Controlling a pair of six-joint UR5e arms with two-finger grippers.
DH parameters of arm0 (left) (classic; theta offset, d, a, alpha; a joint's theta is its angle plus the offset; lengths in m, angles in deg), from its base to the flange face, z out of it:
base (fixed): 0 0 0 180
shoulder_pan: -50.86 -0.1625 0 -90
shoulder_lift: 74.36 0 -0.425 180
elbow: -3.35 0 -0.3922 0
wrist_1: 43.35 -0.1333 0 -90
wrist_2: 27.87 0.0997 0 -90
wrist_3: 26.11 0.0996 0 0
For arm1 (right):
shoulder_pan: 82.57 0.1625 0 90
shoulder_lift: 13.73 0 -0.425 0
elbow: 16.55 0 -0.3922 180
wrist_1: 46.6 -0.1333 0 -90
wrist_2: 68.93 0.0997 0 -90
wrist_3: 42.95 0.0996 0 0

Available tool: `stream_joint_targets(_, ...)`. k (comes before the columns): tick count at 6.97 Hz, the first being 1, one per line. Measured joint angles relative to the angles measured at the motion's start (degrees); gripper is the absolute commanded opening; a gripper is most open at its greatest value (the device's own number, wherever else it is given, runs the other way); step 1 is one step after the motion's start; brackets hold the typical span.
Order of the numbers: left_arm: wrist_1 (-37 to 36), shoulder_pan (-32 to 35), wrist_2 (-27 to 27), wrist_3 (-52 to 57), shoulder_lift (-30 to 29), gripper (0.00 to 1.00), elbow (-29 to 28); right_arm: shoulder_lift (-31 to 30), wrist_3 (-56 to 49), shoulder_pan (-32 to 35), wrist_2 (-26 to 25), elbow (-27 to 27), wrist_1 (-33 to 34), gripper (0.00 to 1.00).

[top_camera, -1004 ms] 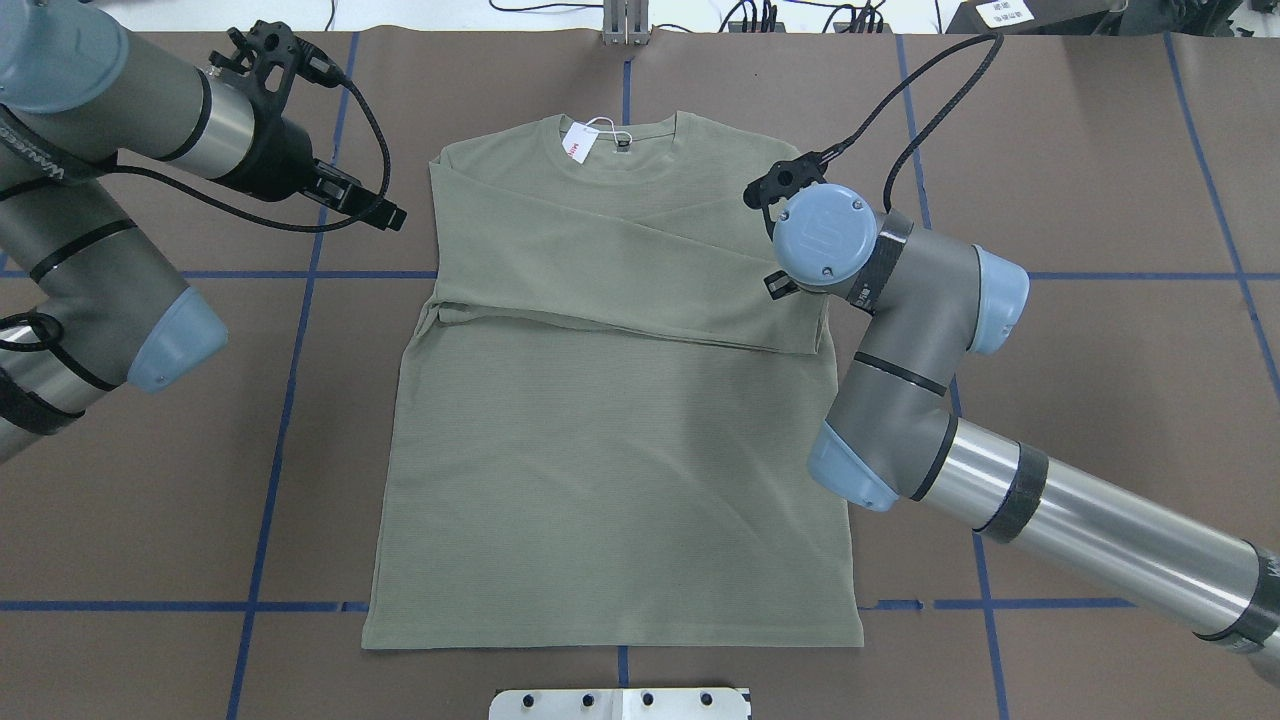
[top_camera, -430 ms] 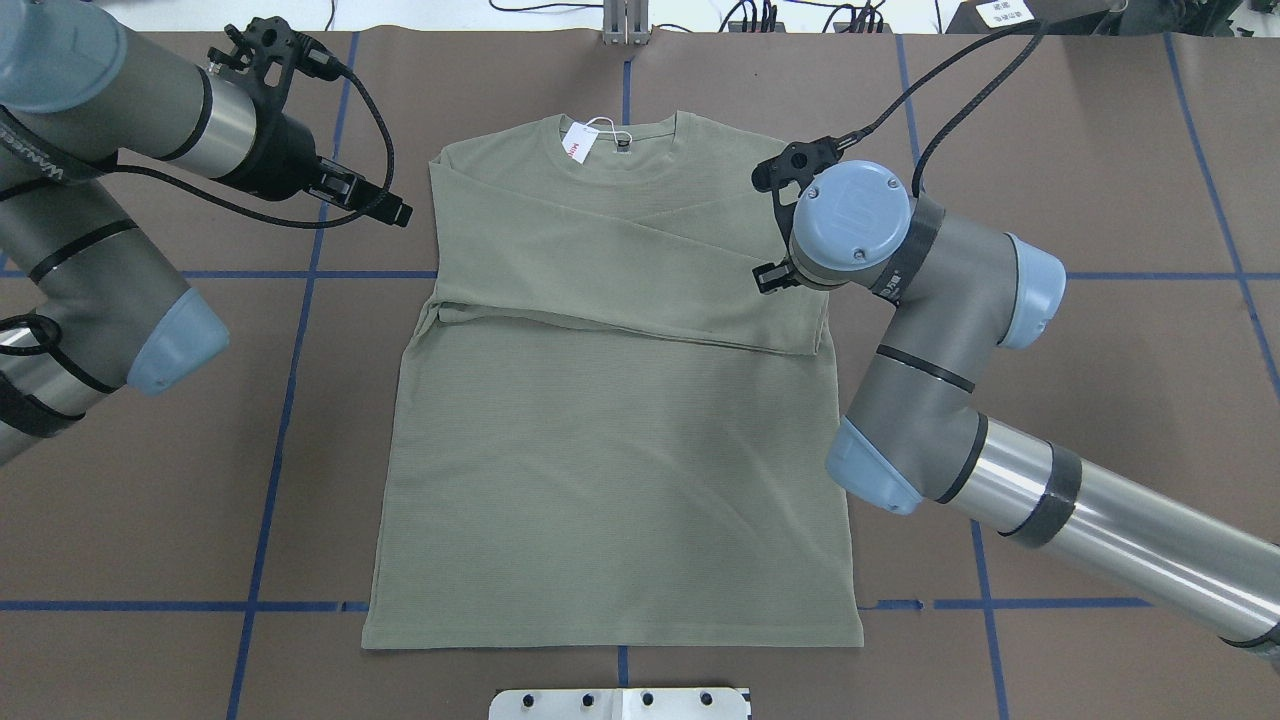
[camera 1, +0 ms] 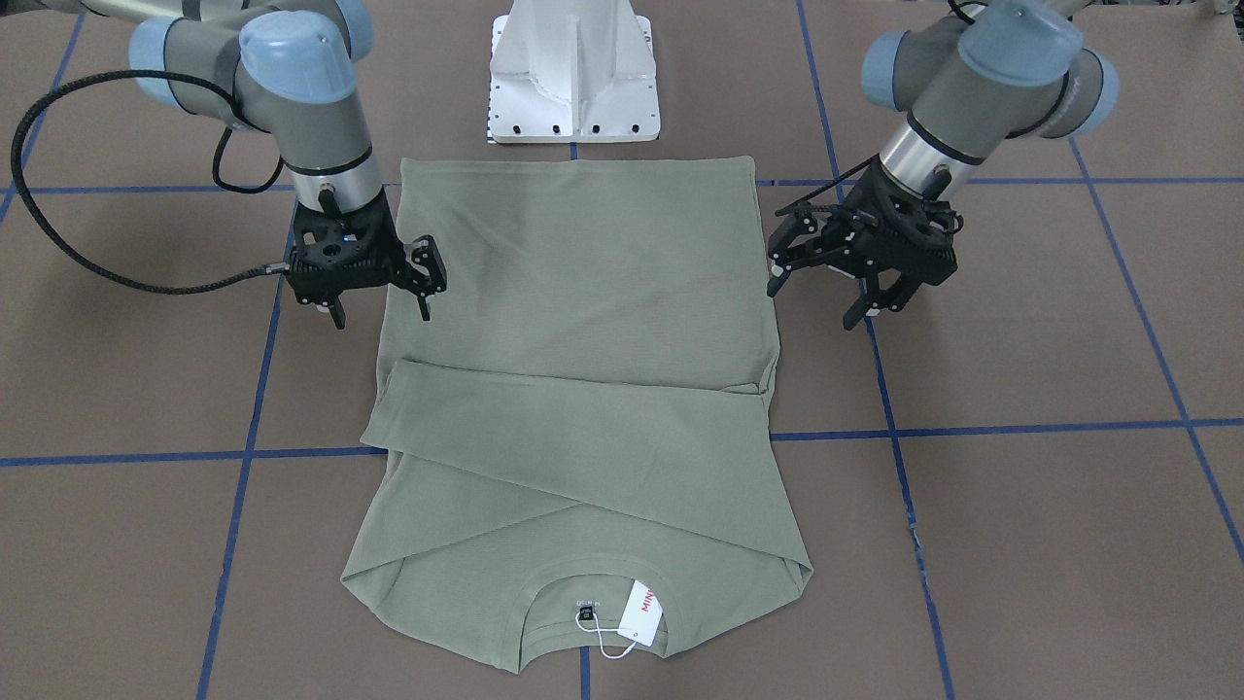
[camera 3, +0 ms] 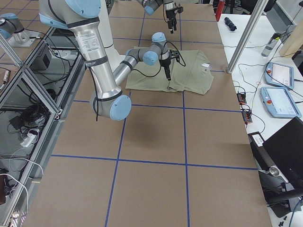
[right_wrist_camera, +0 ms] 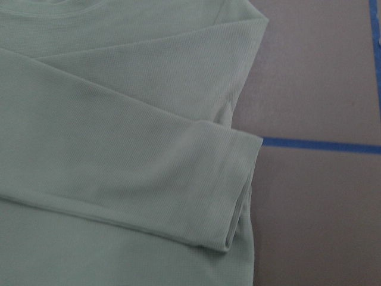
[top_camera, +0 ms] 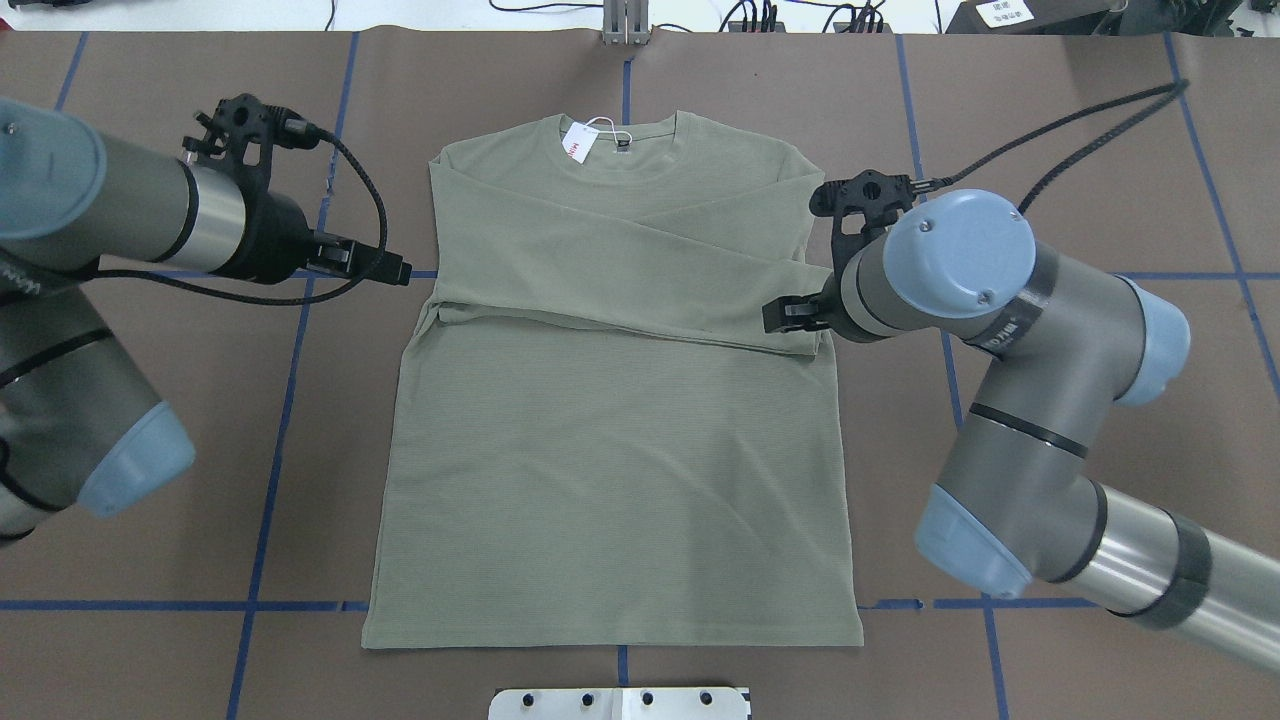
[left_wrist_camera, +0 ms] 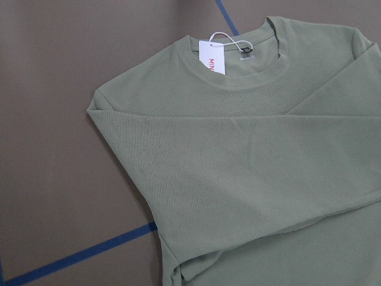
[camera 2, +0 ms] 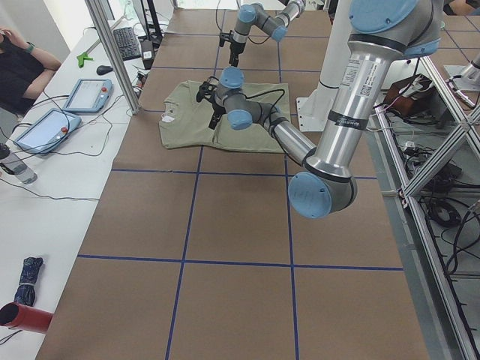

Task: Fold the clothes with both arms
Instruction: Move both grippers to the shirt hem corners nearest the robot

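Note:
The clothes are one pale olive-green shirt [top_camera: 610, 450] lying flat on the brown table, collar at the far side. Both sleeves are folded across its chest [camera 1: 583, 428]. A white hang tag [top_camera: 578, 140] with red lettering sits at the collar. My left gripper [camera 1: 816, 297] hovers open just off the shirt's left side [top_camera: 395, 270], level with the sleeve fold. My right gripper [camera 1: 383, 316] is open over the shirt's right edge [top_camera: 785, 315], by the folded cuff [right_wrist_camera: 232, 196]. Neither holds anything.
The white pedestal base [camera 1: 573, 68] stands at the shirt's hem side. Blue tape lines [top_camera: 300, 350] grid the brown cover. A side table with tablets [camera 2: 86, 94] and a seated person [camera 2: 19, 64] lies beyond the table's far edge.
Both grippers have moved back toward the robot along the shirt's sides. The right wrist has swung outward. The shirt has not moved.

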Motion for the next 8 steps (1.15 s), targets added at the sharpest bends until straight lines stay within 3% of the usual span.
stream_joint_targets(1, 0.98, -3.35, 2.86, -6.01, 4.11, 0.93, 4.38, -4.4, 7.82, -3.19, -1.03, 2.99, -6.32, 0.99)
stream_joint_targets(3, 8.62, -12.92, 12.23, -19.08, 12.62, 0.8, 8.08, -13.57, 20.69, -13.04, -10.42, 6.78, -16.98, 0.91)
stream_joint_targets(5, 12.23, -24.5, 21.42, -32.79, 18.01, 0.68, 8.71, -22.41, 31.6, -22.74, -18.13, 12.85, -18.77, 0.78)
stream_joint_targets(8, 12.32, -37.3, 29.25, -43.9, 21.07, 0.68, 8.25, -26.08, 40.82, -30.13, -25.13, 15.15, -18.74, 0.81)
